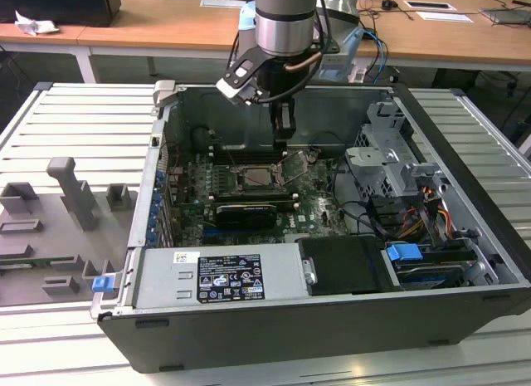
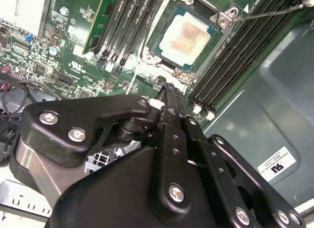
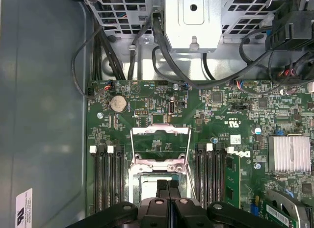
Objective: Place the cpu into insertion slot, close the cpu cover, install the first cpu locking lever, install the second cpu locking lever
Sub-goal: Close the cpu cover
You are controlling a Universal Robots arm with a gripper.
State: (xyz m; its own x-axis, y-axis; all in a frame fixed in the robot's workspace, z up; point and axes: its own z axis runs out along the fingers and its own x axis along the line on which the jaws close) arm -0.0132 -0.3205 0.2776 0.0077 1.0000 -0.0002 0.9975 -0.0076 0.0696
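Note:
The cpu (image 2: pixel 185 38) lies flat in the insertion slot (image 2: pixel 222 19), its pale silvery-tan face up. In the exterior view the slot (image 1: pixel 259 177) is mid-motherboard inside the open computer case. The cpu cover (image 3: pixel 162 132), a thin silver frame with a large window, stands tilted up off the slot on the side toward the drive cage. A thin metal locking lever (image 2: pixel 267 11) sticks out from one corner of the slot, unlatched. My gripper (image 1: pixel 282 141) hangs a little above the slot, fingers shut together with nothing between them; it also shows in both wrist views (image 2: pixel 166 92) (image 3: pixel 168 185).
Long black memory slots (image 3: pixel 105 181) flank the socket on both sides. A metal drive cage (image 1: pixel 386 158) and cable bundles (image 3: pixel 117 56) crowd the exterior view's right. The power supply (image 1: pixel 220 278) runs along the case front. Grey fixtures (image 1: pixel 70 191) stand on the table at the exterior view's left.

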